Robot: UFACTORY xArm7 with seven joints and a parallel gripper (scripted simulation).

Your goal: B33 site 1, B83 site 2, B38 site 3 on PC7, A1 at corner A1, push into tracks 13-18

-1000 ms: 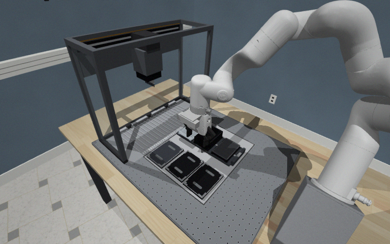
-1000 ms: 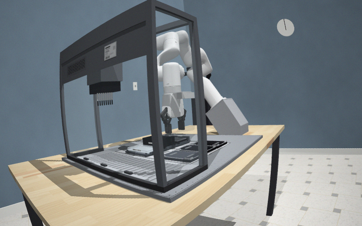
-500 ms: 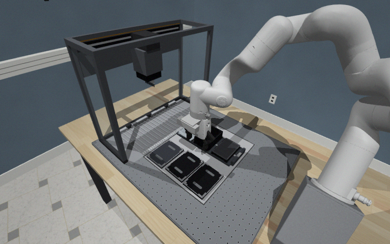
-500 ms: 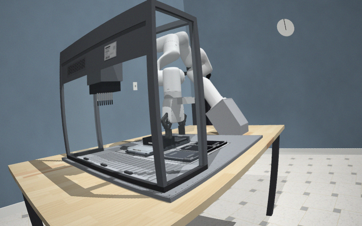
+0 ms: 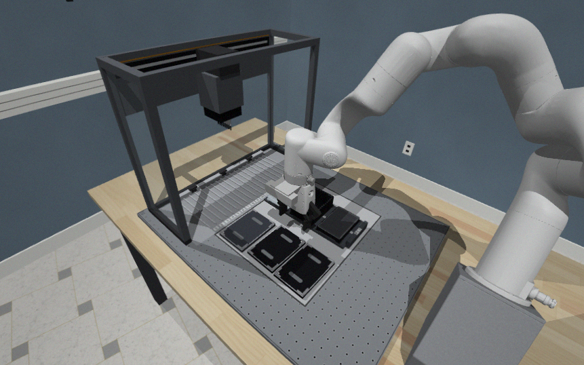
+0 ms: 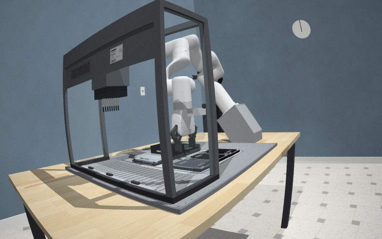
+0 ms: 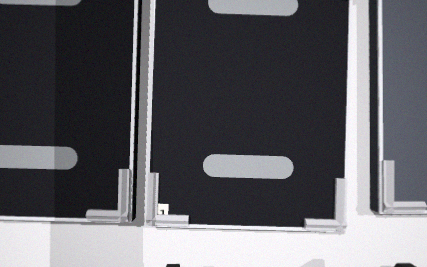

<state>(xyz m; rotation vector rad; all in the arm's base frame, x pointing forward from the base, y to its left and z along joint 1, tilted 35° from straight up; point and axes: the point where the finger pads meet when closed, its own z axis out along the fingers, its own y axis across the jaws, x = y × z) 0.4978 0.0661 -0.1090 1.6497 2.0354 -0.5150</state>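
The plate carrier PC7 (image 5: 275,248) lies loose on the apron in front of the rails. Its three black sites are empty. In the wrist view the middle site (image 7: 249,115) shows grey slots, L-shaped locators and a small white corner mark (image 7: 162,209). My gripper (image 5: 296,214) is open and low over the nest row. In the exterior view its fingers (image 6: 183,143) stand on either side of a tall dark block (image 5: 321,200). I cannot tell if they touch it. A flat black plate (image 5: 336,222) sits in the nest nearest the arm's base. A light plate (image 6: 147,158) sits in the nest nearest the rails.
The instrument's dark frame (image 5: 157,136) stands over the ribbed loading rails (image 5: 235,181), with a pipetting head (image 5: 221,97) hanging inside. Small dark blocks (image 6: 110,173) sit behind the rails. The perforated grey baseplate (image 5: 343,309) extends toward the arm's base.
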